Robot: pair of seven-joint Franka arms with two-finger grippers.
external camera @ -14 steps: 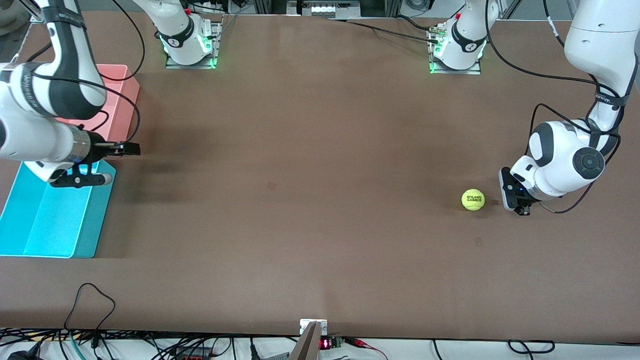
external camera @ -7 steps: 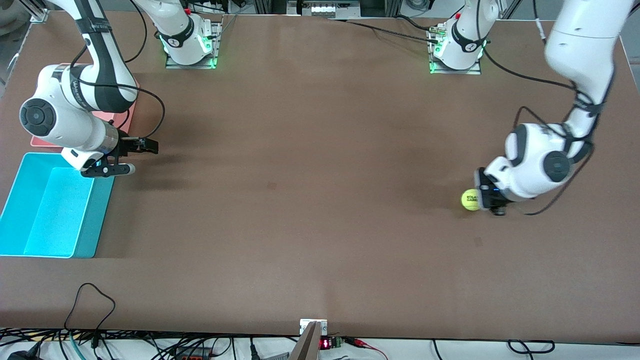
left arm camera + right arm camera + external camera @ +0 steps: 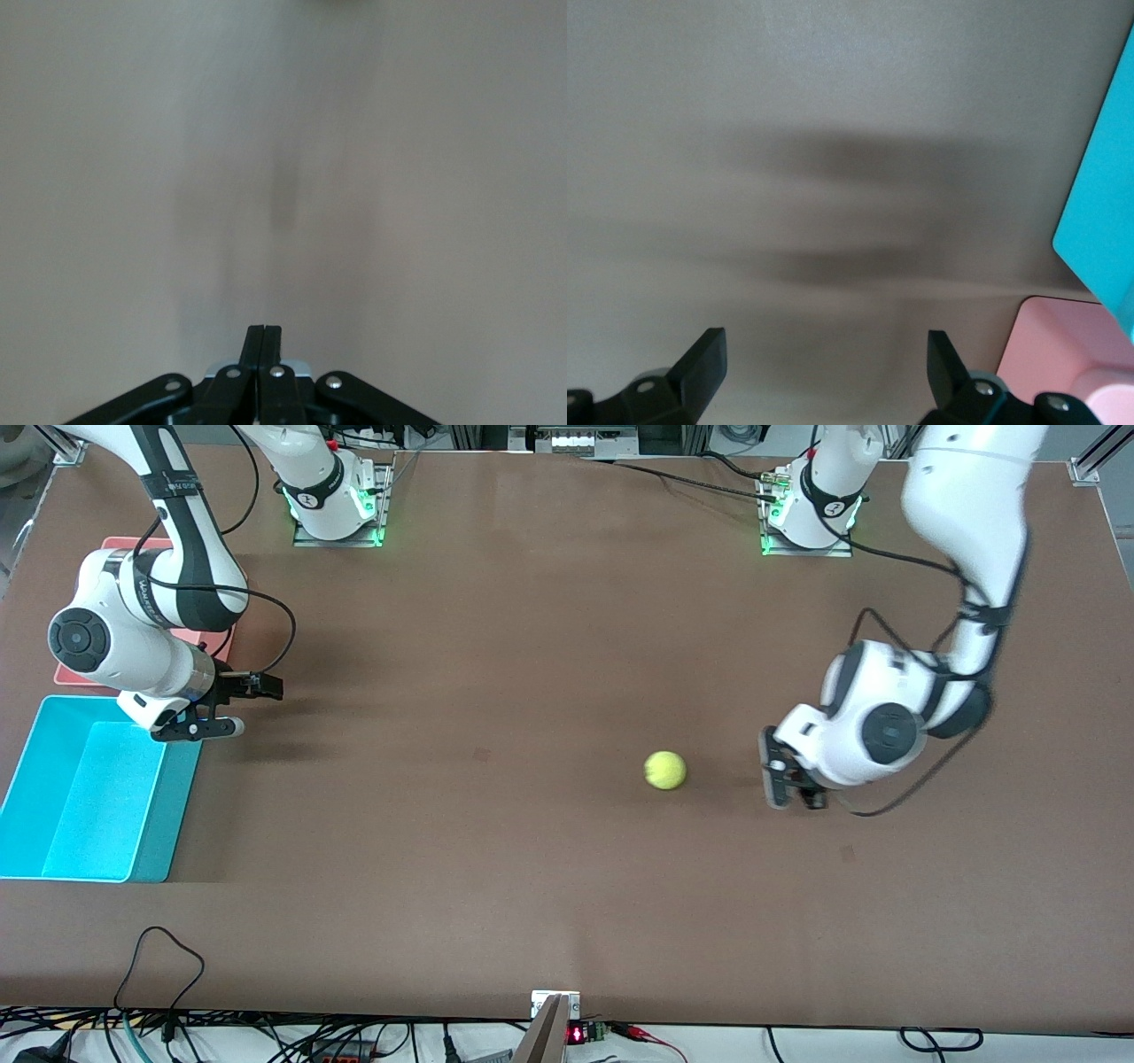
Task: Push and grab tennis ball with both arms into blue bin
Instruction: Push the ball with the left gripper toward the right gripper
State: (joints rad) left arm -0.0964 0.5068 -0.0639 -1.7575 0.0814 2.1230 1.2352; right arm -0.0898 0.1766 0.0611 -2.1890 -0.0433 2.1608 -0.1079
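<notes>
The tennis ball (image 3: 664,770) lies free on the brown table near its middle, yellow-green and touching nothing. My left gripper (image 3: 773,779) is low over the table beside the ball, toward the left arm's end, a short gap away, shut with nothing in it. In the left wrist view its fingertips (image 3: 264,333) press together over bare table. The blue bin (image 3: 165,824) stands at the right arm's end of the table. My right gripper (image 3: 244,707) hovers by the bin's corner, open and empty; its fingers (image 3: 707,352) stand wide apart in the right wrist view, with the blue bin (image 3: 1106,186) at the side.
A pink bin (image 3: 75,676) sits beside the blue bin, farther from the front camera, mostly hidden by the right arm; it also shows as the pink bin (image 3: 1052,354) in the right wrist view. Cables hang along the table's front edge.
My left gripper swept toward the right arm's end, hit the ball and sent it rolling toward the table's middle. The right arm came down beside the blue bin, then held still.
</notes>
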